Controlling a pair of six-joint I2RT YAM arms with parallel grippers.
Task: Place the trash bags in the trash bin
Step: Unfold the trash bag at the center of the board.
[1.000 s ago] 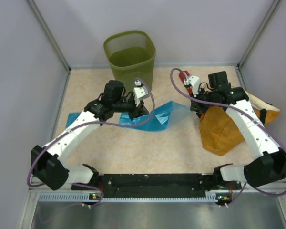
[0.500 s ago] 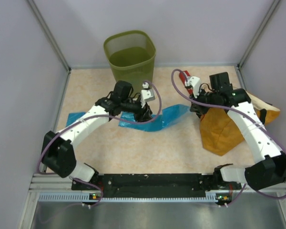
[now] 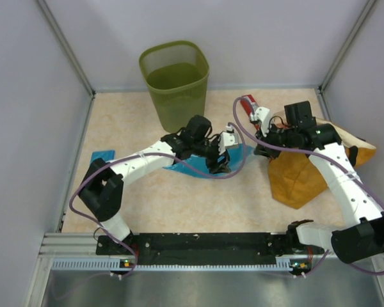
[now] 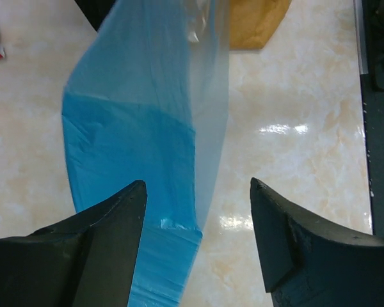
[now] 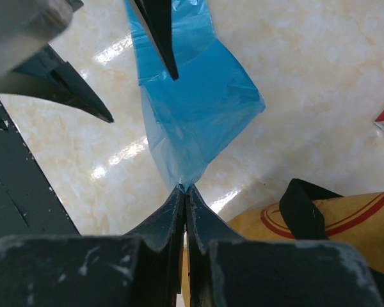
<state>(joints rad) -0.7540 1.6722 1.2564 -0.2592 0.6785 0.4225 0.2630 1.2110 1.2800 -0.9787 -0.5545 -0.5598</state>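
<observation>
— Biggest first?
— Pale marble surface (image 3: 179, 208). Green mesh bin (image 3: 179, 96) at the far edge, left of middle.
— Next?
— Orange sack (image 3: 294, 179) with black handles, lying on the right. Long blue bag (image 4: 141, 147) stretched across the middle, outside the bin. Small red box (image 3: 246, 102) behind the sack.
— Jaws?
— Left jaws spread wide over the bag, gripping nothing. Right jaws pinched shut on the bag's right corner.

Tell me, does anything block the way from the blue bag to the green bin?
Nothing visible: bare table separates the trash bag from the open trash bin. Only the robot's left arm lies across the bag.
</observation>
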